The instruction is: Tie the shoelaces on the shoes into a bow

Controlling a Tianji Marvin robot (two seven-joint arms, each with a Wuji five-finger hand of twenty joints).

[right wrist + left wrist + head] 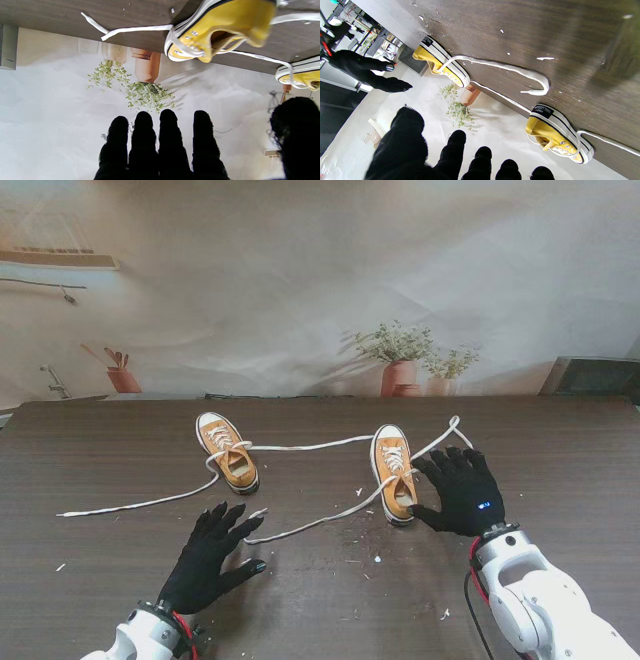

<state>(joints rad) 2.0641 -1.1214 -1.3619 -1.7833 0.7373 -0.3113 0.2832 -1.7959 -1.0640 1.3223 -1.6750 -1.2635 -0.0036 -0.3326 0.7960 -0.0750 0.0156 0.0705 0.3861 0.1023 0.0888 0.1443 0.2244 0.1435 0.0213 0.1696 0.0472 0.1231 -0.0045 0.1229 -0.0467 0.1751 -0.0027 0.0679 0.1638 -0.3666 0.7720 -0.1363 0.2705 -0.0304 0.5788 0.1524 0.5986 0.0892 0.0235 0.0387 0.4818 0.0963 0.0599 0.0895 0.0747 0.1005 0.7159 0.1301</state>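
Observation:
Two yellow low-top shoes stand on the dark table [100, 450], toes pointing away from me: the left shoe [226, 452] [557, 135] [300, 75] and the right shoe [394, 473] [442, 66] [220, 27]. Their long white laces are untied and lie loose. One lace [140, 502] trails far left, another [310, 445] runs between the shoes. A third [310, 525] runs from the right shoe toward my left hand, and the last [450, 428] loops behind my right hand. My left hand [212, 555] [480, 160] is open, nearer to me than the left shoe. My right hand [462, 490] [162, 145] is open just right of the right shoe, holding nothing.
White specks and crumbs [360, 540] are scattered on the table between the hands. A backdrop printed with potted plants [400, 360] rises behind the table's far edge. A grey box [595, 375] sits at the back right.

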